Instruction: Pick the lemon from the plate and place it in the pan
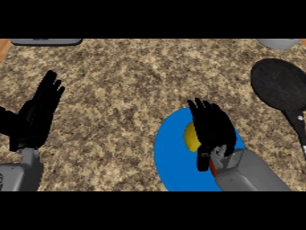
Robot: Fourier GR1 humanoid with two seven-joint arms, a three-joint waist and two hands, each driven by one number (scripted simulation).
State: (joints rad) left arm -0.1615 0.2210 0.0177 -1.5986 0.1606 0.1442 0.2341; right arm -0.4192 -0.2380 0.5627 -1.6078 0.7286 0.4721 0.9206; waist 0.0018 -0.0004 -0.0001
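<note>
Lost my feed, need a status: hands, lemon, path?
Right hand open over lemon, on plate. Left hand open, resting at left. Pan at right, nothing between.

Two boxy grey forearms w/ rounded casings, each ending in a matte black robot hand: left (32, 117), right (213, 128), small red detail at right wrist.

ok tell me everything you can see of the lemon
Only a yellow sliver of the lemon shows, with a rounded edge. It lies on the blue plate, left of the plate's middle. The right hand is over it, fingers straight, hiding most of it; whether they touch cannot be told. The black pan sits apart, to the upper right.
</note>
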